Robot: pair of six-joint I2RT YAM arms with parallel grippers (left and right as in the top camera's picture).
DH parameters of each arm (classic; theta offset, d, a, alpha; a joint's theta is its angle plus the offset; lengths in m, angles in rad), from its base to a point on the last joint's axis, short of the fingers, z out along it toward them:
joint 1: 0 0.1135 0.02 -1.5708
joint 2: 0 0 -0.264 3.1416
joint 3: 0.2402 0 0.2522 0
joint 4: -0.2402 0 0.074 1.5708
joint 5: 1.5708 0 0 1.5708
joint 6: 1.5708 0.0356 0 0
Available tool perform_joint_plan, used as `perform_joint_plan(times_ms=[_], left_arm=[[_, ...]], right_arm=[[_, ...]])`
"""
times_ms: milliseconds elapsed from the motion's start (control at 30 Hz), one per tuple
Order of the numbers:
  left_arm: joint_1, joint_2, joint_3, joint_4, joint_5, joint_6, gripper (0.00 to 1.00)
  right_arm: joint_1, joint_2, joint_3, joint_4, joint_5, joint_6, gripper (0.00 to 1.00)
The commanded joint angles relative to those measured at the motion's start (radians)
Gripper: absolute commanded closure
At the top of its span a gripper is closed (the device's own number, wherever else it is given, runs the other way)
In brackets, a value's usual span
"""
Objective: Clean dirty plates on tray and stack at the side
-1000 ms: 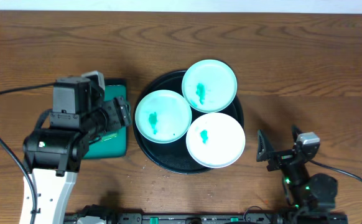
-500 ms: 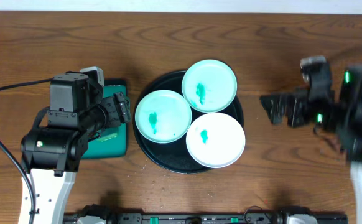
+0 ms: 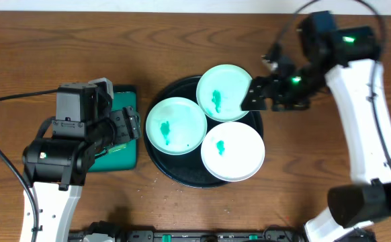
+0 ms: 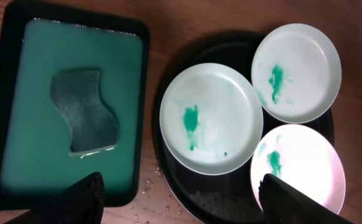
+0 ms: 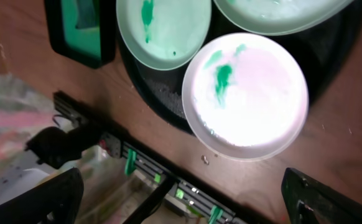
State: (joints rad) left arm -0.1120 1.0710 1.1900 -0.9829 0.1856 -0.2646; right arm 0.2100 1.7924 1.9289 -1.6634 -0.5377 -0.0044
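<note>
Three plates with green smears lie in the round black tray (image 3: 179,176): a mint one on the left (image 3: 176,126), a mint one at the back (image 3: 226,92) and a white one in front (image 3: 232,151). The left wrist view shows them too: the left plate (image 4: 210,118), the back plate (image 4: 296,68) and the front plate (image 4: 299,165). My left gripper (image 3: 134,124) hangs open and holds nothing, between the green tray and the black tray (image 4: 231,202). My right gripper (image 3: 261,84) is open and holds nothing, high over the tray's right rim beside the back plate. Its own view looks down on the white plate (image 5: 246,93).
A rectangular green tray (image 3: 118,144) with a black rim sits left of the black tray. A dark sponge (image 4: 84,112) lies in it. Water drops dot the wood near the tray's front. A black rail with green clips (image 5: 168,177) runs along the table's front edge.
My right arm has swung from the table's front right corner up and left to the tray's right rim. The left arm has barely moved. The plates lie where they were.
</note>
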Motion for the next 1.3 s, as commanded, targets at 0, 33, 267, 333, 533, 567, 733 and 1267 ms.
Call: perform_joint_plan(times_ms=[0, 33, 267, 333, 533, 567, 733, 1267], left_arm=[[0.004, 0.000, 0.012, -0.026, 0.009, 0.009, 0.20], [0.004, 0.000, 0.012, -0.035, 0.009, 0.009, 0.20], [0.004, 0.014, 0.011, -0.087, -0.212, -0.078, 0.20], [0.004, 0.034, 0.011, -0.139, -0.349, -0.217, 0.20], [0.004, 0.152, 0.011, -0.187, -0.399, -0.241, 0.20], [0.004, 0.179, 0.011, -0.186, -0.393, -0.238, 0.20], [0.005, 0.266, 0.011, -0.171, -0.333, -0.223, 0.02], [0.169, 0.274, 0.011, -0.147, -0.181, -0.176, 0.02]], right_arm=[[0.063, 0.027, 0.005, 0.038, 0.017, 0.006, 0.01], [0.074, 0.038, 0.005, 0.057, 0.017, 0.007, 0.01], [0.106, 0.078, 0.005, 0.172, 0.124, 0.007, 0.01], [0.106, 0.078, 0.005, 0.194, 0.155, 0.012, 0.01], [0.105, 0.078, 0.005, 0.214, 0.154, 0.082, 0.01], [0.106, 0.078, 0.005, 0.215, 0.156, 0.082, 0.01], [0.106, 0.078, 0.005, 0.227, 0.167, 0.064, 0.01], [0.291, 0.363, -0.011, 0.372, 0.170, 0.283, 0.22]])
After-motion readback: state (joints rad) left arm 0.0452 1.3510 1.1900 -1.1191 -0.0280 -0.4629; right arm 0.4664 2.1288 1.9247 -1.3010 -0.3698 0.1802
